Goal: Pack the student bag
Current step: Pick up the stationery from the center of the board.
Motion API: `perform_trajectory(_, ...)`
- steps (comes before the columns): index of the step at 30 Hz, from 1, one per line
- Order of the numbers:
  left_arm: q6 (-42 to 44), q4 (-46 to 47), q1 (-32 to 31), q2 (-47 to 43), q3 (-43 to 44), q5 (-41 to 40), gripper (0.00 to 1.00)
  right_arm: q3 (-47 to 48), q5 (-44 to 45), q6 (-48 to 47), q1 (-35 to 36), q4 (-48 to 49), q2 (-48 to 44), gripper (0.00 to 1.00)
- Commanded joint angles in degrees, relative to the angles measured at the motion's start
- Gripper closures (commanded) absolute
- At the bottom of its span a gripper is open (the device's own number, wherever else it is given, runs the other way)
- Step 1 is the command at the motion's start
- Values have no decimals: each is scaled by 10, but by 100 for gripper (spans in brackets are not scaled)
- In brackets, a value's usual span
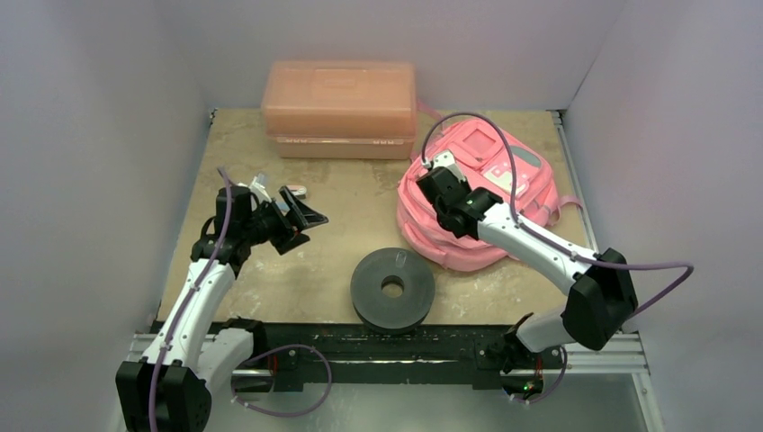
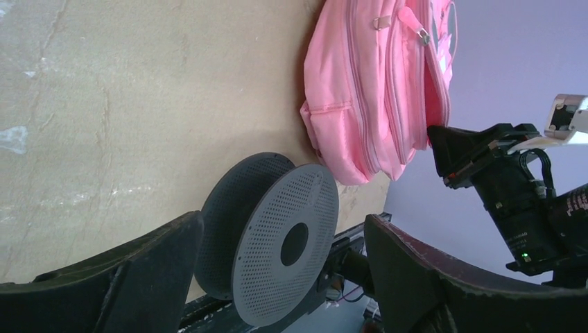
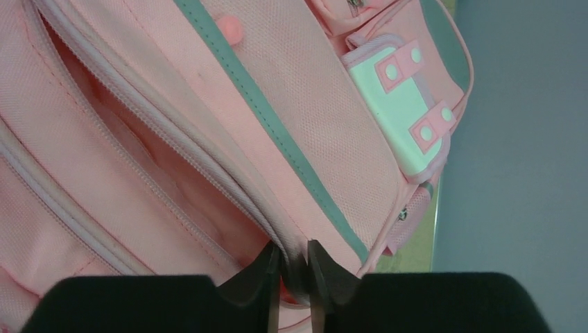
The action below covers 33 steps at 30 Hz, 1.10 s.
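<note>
Bag first: the student bag (image 1: pixel 504 193) lies on the table (image 1: pixel 270 270) at the right of centre in the overhead view, front pockets facing up and a strap trailing off its right side. My right gripper (image 3: pixel 292 269) is down on the left part of the bag. Its wrist view shows the jaws drawn narrow, pinching the pale zipper edge of a gaping compartment at the bottom middle of that frame (the fabric runs right down between the two tips). Grey trim and a mint-green flap with pink tabs sit toward the upper right of the same frame. My left gripper (image 1: pixel 304 216) hangs over the table at the left of centre in the overhead view, jaws spread wide with nothing in them. Between its fingers (image 2: pixel 139 277), the left wrist view frames a dark perforated spool (image 1: pixel 392 288), which lies flat near the bottom middle of the overhead view, close to the bag's lower left corner. A salmon plastic box (image 1: pixel 339 108) stands at the top centre, at the far edge of the table.
</note>
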Motion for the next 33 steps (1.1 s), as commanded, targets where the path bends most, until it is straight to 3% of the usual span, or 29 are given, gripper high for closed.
perform_trajectory(1,-11,-29,6,-3,15,-57,15,-3,-4,-2,-13,35,-15,91)
perform_trajectory(2,-12,-49,10,1,22,-79,15,-4,-13,-9,-12,40,-23,99)
perform_trajectory(3,-16,-69,19,9,29,-100,14,-5,-22,-16,-12,44,-30,100)
perform_trajectory(7,-68,-116,79,55,43,-156,18,-6,-63,-26,-12,58,-57,100)
perform_trajectory(14,-142,-175,95,181,118,-324,23,-17,-125,-35,-12,95,-97,100)
perform_trajectory(18,-206,-185,119,245,137,-342,27,-21,-150,-34,-12,97,-107,100)
perform_trajectory(23,-271,-291,125,343,226,-373,37,-33,-167,-36,-13,109,-128,100)
perform_trajectory(33,-397,-330,125,451,296,-384,39,-45,-187,-39,-12,124,-139,100)
